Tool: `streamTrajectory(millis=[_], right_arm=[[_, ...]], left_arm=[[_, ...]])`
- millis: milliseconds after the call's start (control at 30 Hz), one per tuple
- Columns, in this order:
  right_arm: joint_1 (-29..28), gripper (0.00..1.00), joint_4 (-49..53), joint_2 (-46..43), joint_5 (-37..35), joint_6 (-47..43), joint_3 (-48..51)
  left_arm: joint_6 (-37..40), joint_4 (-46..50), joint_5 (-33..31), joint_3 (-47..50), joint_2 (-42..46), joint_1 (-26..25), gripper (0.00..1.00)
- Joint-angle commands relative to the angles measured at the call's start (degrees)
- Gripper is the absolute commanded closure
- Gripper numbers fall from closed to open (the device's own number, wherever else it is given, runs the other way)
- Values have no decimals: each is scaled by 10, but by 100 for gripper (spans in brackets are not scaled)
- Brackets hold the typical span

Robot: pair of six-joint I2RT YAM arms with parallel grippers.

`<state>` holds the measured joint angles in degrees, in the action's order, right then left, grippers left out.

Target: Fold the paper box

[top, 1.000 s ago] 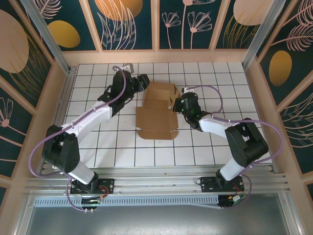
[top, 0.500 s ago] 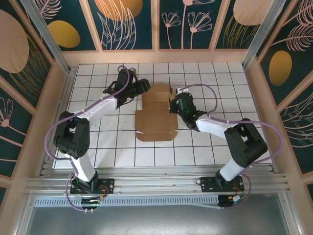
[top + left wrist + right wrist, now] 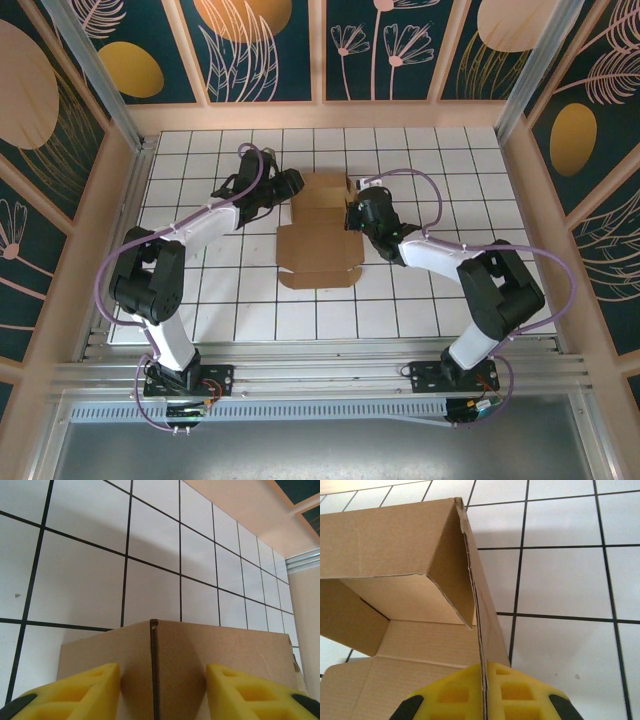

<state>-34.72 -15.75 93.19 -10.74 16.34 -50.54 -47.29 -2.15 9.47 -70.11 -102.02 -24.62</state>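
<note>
Where it creases, the paper box (matte brown) forms panels.

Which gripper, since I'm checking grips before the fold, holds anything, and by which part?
The right gripper is shut on the paper box, pinching its upright side wall. The left gripper stands open, clamping nothing.

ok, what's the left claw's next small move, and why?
Probably nudge the left claw forward against the left wall of the paper box. It stands open, facing that upright panel's seam without gripping it, while the right claw is shut on the right wall's edge. That should brace both sides.
</note>
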Motion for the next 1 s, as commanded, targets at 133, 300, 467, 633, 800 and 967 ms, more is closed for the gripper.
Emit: streamTrajectory(millis=[133,300,467,633,800,967], right_arm=[[-7,94,-65,46,91,82,-17],[-6,87,-109,77,132,112,-29],[-3,75,-105,56,135,71,-22],[11,55,-68,9,156,1,-2],[31,45,-51,-45,237,-40,20],[125,43,-72,-95,359,-55,49]], left_arm=[[-18,-16,47,15,-11,0,54],[-15,-13,45,19,-6,0,54],[-3,-4,26,23,-1,0,54],[13,8,10,20,-1,0,54],[22,14,3,16,-2,0,54],[24,12,9,14,-4,0,54]])
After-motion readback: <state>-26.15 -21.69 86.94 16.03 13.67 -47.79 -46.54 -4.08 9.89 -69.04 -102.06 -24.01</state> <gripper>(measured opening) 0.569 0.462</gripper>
